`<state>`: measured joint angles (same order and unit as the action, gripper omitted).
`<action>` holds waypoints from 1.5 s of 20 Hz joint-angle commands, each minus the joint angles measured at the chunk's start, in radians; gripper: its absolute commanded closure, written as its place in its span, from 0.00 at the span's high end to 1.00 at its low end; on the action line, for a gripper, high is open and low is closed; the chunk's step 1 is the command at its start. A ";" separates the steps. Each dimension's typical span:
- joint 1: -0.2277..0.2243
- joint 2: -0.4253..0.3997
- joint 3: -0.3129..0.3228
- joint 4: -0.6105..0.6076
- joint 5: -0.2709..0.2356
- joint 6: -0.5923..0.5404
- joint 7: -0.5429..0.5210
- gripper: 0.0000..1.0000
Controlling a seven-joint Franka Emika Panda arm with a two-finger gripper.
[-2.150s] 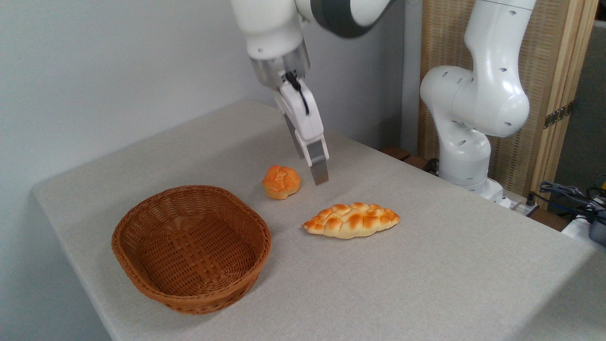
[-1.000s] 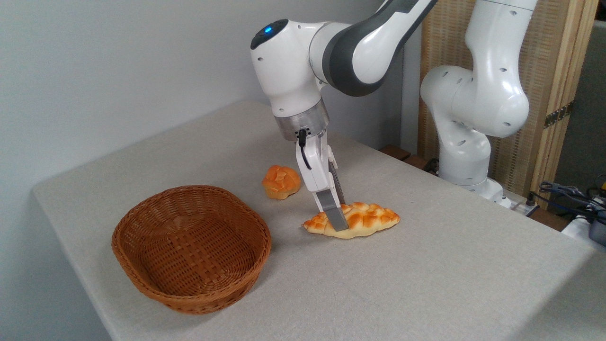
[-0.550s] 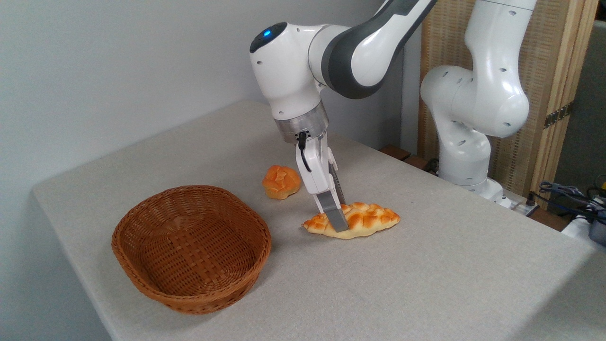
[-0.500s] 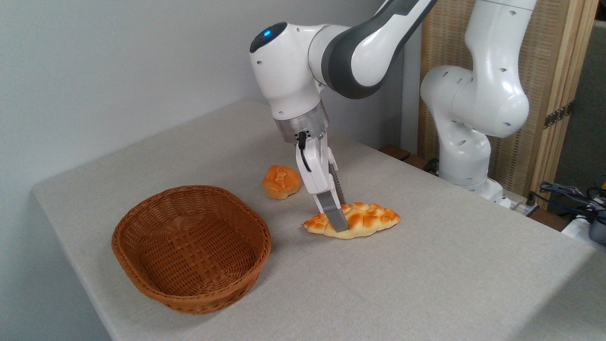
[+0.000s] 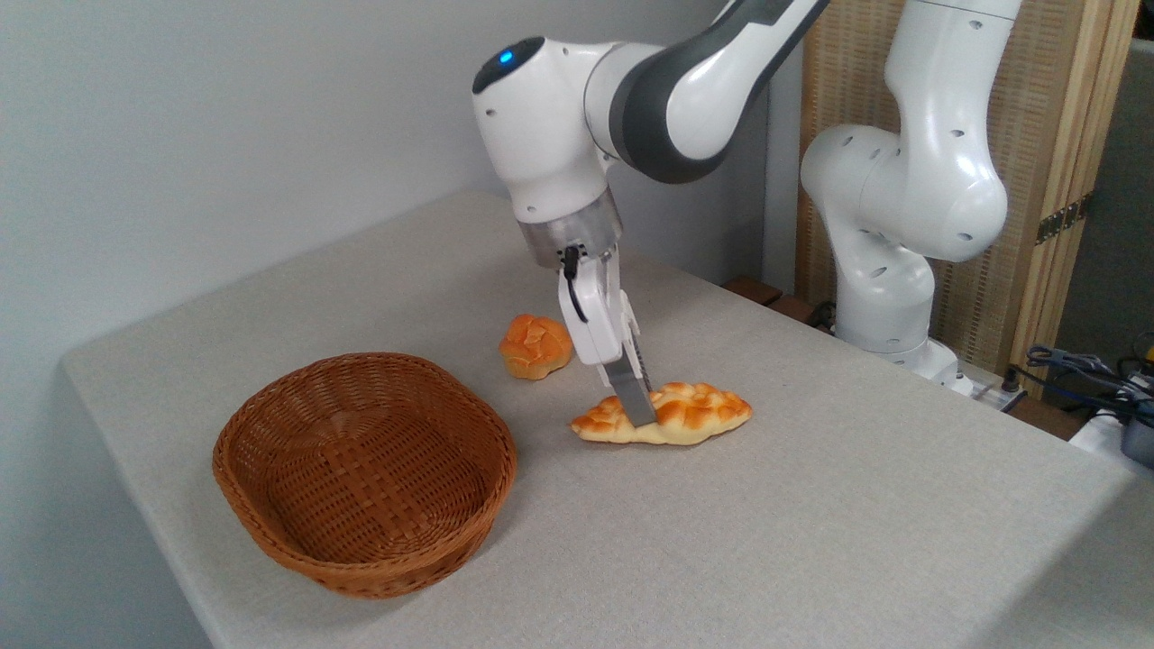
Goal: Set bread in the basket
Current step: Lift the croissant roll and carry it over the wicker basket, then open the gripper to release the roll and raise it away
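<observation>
The gripper (image 5: 638,407) had closed on the braided loaf (image 5: 663,415) and begun lifting it; compared with half a second earlier, it sat slightly higher and leftward, well apart from the wicker basket (image 5: 364,471).

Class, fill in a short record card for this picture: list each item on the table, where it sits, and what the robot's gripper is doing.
Bread: long braided golden-brown loaf, near the table's middle, one end looks slightly raised.
Basket: oval reddish-brown wicker basket, empty, left of the loaf.
Bun: small round orange bun, behind the loaf and apart from it.
Gripper: two-finger gripper, closed on the loaf's left part.
Table: grey cloth-covered table.
</observation>
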<state>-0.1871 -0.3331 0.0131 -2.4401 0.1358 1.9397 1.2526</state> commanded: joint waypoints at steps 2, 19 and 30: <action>-0.003 0.109 0.004 0.290 -0.039 -0.149 -0.027 0.04; -0.041 0.517 0.005 0.724 -0.112 0.110 -0.441 0.58; -0.043 0.517 0.018 0.710 -0.031 0.099 -0.444 1.00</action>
<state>-0.2211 0.1941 0.0185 -1.7270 0.0882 2.0351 0.8224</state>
